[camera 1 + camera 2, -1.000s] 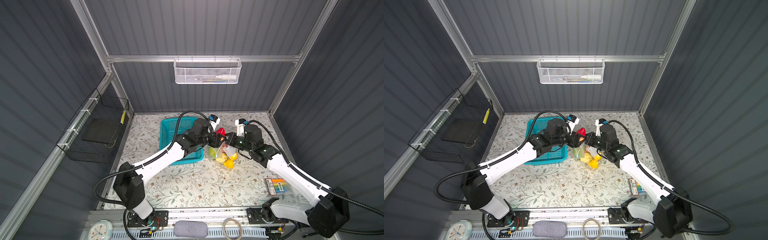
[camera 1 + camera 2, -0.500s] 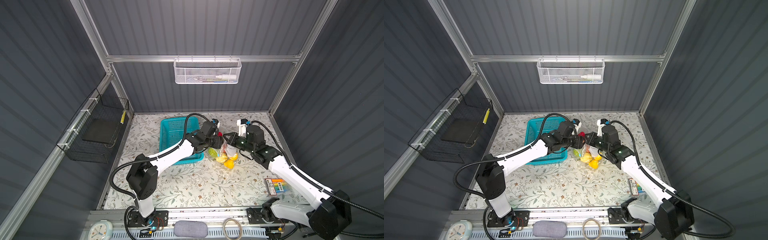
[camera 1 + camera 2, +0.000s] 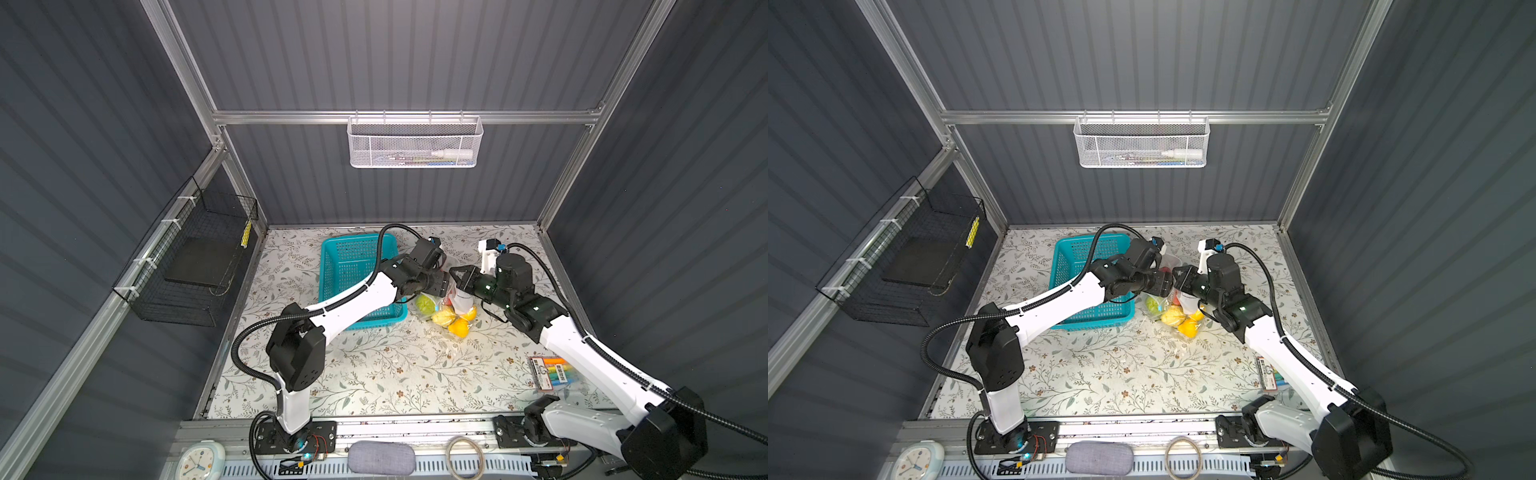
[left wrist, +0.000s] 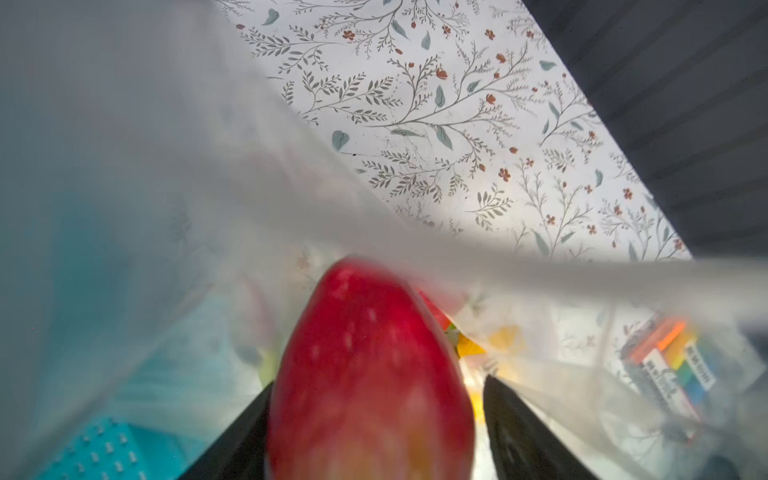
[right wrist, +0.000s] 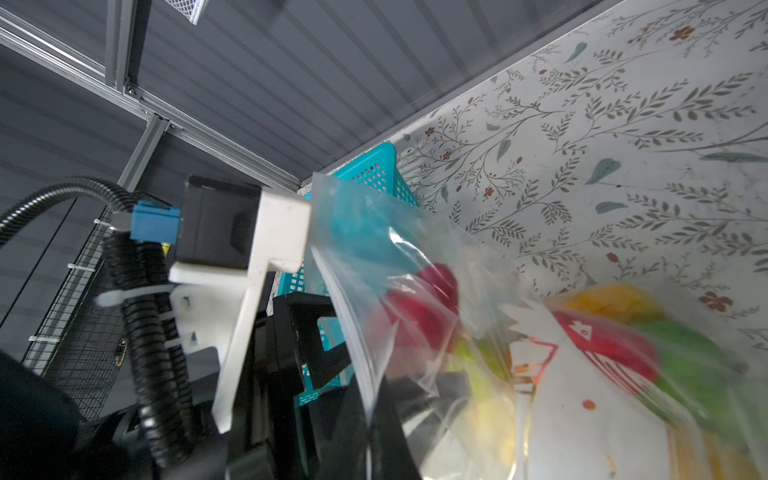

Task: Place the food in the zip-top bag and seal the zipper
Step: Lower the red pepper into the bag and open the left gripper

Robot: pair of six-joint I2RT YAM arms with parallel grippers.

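- The left gripper [image 3: 441, 286] reaches in from 9 o'clock, with its tip at the mouth of the zip-top bag [image 3: 449, 322].
- In the left wrist view its jaws stand spread, with a red strawberry [image 4: 365, 374] between the black fingers [image 4: 515, 424].
- One finger meets the strawberry's side. The other stands just clear of it, with a sliver of light between them. The strawberry is blurred.
- The right gripper [image 3: 454, 274] comes in from 3 o'clock. It is pressed together on the bag's upper edge and holds the mouth raised above the floral table [image 3: 374, 374].
- The zipper strip [image 5: 345, 316] shows as a thicker clear band along that raised edge, running down toward the right gripper.
- The bag's lower part rests on the table, just beside the teal basket [image 3: 353, 266] at the basket's 4 o'clock.
- More food [image 3: 442, 318] lies inside the bag: green, yellow and orange pieces, next to the white label [image 3: 461, 305].
- A marker pack [image 3: 552, 374] lies well apart, at the bag's 4 o'clock.
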